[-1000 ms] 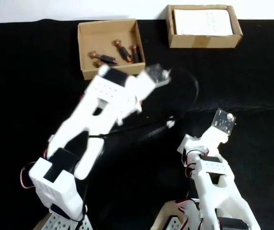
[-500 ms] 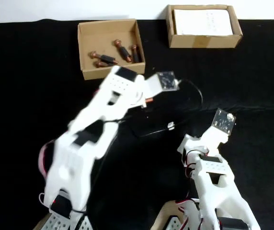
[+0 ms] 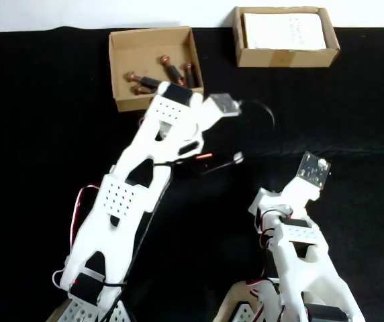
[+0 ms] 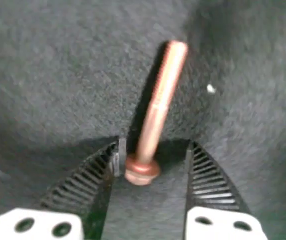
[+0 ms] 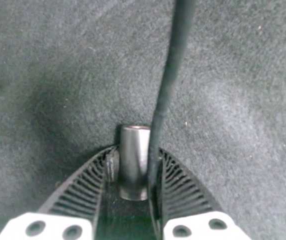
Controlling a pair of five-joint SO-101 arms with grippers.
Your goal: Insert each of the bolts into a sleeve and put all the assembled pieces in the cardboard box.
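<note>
Copper-coloured bolt (image 4: 155, 117) lies on the black cloth surface (image 4: 43, 75), head between the left arm's wide-open fingers (image 4: 100, 172); the right arm's fingers (image 5: 180, 185) clamp a silver metal sleeve (image 5: 134, 170). Several assembled pieces (image 3: 172, 70) already sit in the brown cardboard box (image 3: 131, 50); this pair is seemingly not yet joined.

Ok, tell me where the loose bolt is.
In the left wrist view the bolt lies on the black cloth between the left end effector's open fingers; from above, just robot-side of the left cardboard box.
</note>
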